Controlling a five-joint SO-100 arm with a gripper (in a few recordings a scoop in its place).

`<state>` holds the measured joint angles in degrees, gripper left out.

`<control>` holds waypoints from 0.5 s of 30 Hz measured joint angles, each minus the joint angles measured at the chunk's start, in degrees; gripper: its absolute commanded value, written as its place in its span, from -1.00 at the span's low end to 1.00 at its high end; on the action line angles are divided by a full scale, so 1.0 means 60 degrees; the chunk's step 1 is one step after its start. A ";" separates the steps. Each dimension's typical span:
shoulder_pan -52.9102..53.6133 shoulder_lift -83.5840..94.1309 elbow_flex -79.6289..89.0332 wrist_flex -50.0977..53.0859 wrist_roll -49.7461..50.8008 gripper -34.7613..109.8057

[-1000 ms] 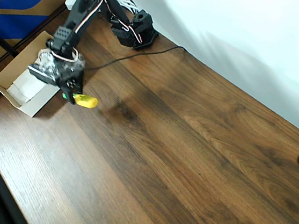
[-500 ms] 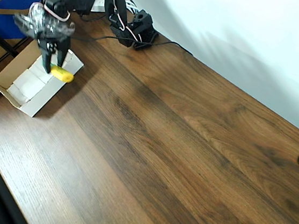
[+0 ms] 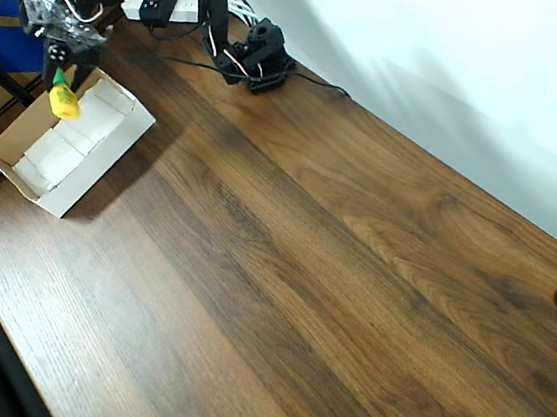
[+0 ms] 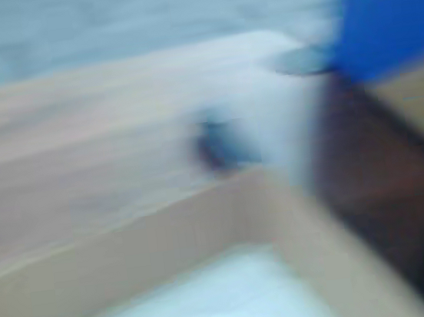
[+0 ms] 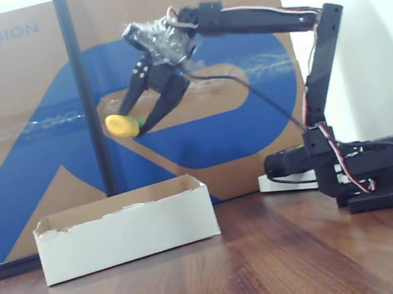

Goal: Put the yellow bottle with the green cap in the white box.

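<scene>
One shallow white cardboard box with raw tan edges (image 5: 127,228) sits nearest in the fixed view, on the dark wood-grain table (image 5: 279,269), and so far it looks empty. Wrist view is basically a smear of motion blur, just a tan rim and some white lining, so no help on details.

What's changed: a second ago the arm was lower down beside the box with the bottle already well off the tabletop, half a second ago it was over the box's far end, and now it's swung up and further back. Overhead puts the small yellow plastic bottle with the green cap (image 3: 63,100) right around the box's (image 3: 69,149) far rim. In the fixed view the bottle (image 5: 123,124) hangs well above the box, so I'd say the carry is nearly done but the drop hasn't happened.

The black two-finger gripper (image 5: 140,122) is tilted nearly level, fingers spread only as wide as the bottle, pinching it at the green cap end with the yellow body sticking out sideways. Behind it all stands a big brown-and-blue cardboard carton (image 5: 15,110).
</scene>
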<state>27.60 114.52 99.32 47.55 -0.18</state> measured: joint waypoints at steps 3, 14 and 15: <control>0.0674 -0.0190 0.0190 -0.0205 0.0000 -0.52; 0.0483 -0.2358 -0.1260 0.0059 0.0146 -0.52; 0.0308 -0.2681 -0.1685 0.0088 0.0146 -0.52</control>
<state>29.44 98.44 89.21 48.08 0.70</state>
